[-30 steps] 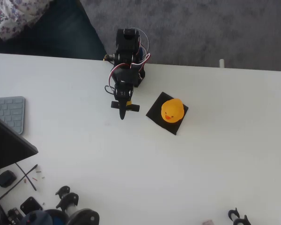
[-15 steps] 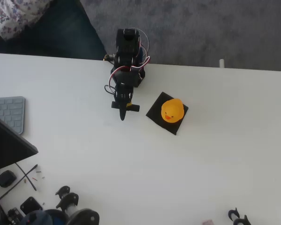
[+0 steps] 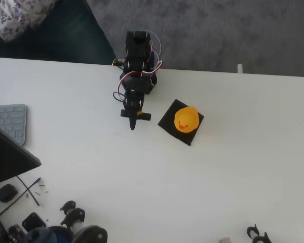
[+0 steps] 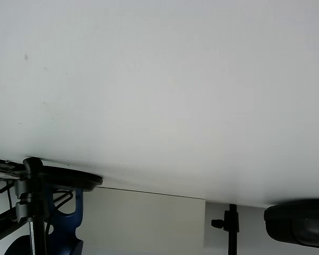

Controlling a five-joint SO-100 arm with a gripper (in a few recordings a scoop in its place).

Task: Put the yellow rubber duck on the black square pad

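Overhead view: your gripper (image 3: 133,123) hangs over bare table (image 3: 218,177), jaws apparently together, holding nothing. The yellow rubber duck (image 3: 186,120) sits on the black square pad (image 3: 168,119), just right of the gripper (beak toward picture bottom). Wrist view: blank white tabletop, no duck.

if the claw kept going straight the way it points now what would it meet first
Probably just bare white table: in the overhead view the claw points toward the picture's bottom, and the yellow rubber duck sits off to its right.

duck (image 3: 186,120): glossy rubber (yellow) | pad (image 3: 167,119): matt black | table (image 3: 192,192): smooth white
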